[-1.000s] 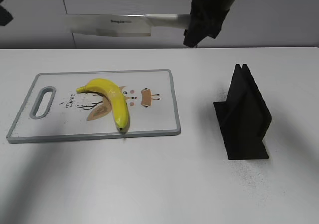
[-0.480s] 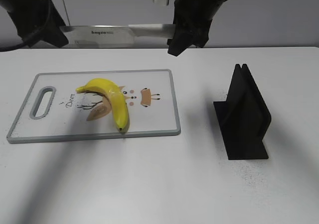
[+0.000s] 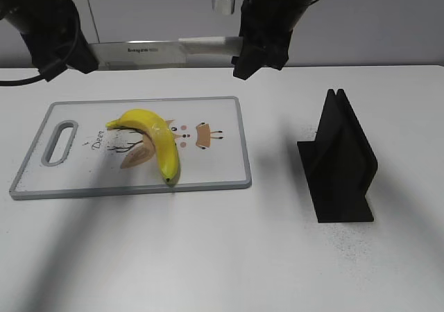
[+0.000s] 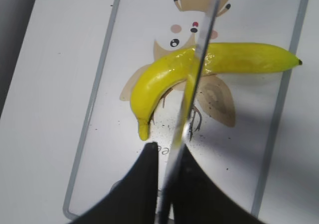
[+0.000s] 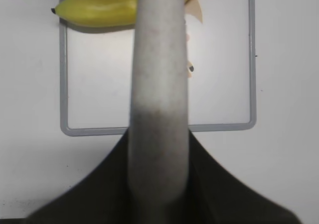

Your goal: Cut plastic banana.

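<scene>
While both pincers pinch a flat steel knife (image 3: 163, 50), glossy curved banana (image 3: 154, 138) (plastic) beneath

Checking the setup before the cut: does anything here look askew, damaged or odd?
Nothing looks damaged. The banana lies whole on the cutting board. One oddity: the knife hangs level above the board with a gripper at each end, the right gripper on the handle, the left gripper at the blade tip. Dark specks dot the table near the black stand.

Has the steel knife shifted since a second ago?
Yes. The steel knife has moved left and slightly lower against the grey-rimmed cutting board; its tip now sits at the left gripper.
</scene>
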{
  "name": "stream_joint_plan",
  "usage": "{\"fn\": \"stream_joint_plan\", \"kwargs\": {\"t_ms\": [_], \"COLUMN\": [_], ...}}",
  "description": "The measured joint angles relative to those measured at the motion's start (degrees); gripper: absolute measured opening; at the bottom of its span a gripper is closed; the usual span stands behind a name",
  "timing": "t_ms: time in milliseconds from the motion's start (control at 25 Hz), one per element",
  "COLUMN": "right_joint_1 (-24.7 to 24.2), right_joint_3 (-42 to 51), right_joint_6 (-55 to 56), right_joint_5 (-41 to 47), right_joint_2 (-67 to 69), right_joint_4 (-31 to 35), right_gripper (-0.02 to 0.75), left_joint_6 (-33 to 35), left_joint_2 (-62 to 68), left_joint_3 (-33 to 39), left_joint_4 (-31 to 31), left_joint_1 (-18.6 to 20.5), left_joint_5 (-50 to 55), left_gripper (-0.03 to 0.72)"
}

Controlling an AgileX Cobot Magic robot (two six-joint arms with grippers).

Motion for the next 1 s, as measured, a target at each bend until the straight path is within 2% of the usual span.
{"fn": "stream_joint_plan", "kwargs": {"t_ms": [120, 480, 840, 1000], "right_joint_1": [0.00, -0.29, -0.50, -0.76], "right_joint_3": [0.00, 0.00, -0.46, -1.44], "right_joint_6": [-0.60, -0.68, -0.33, -0.38], "right_joint_5": [-0.34, -0.99, -2.25, -2.28], "right_joint_2": [0.12, 1.23, 14.69, 15.72], "right_joint_4": [-0.21, -1.47, -3.35, -3.85], "right_gripper": [0.197, 0.197, 0.197, 0.199], "left_joint_6": [0.56, 0.77, 0.27, -0.37], "left_joint_2": [-0.04, 2.12, 20.46, 21.75], "left_joint_3": [0.00, -0.07, -0.41, -1.66], "left_joint_4": [0.05, -0.50, -3.91, -3.25], "left_joint_1": [-0.05, -0.05, -0.16, -0.29], "left_joint_5": [0.43, 0.41, -2.96, -1.88], "left_gripper": [0.005, 0.000, 0.001, 0.002]}}
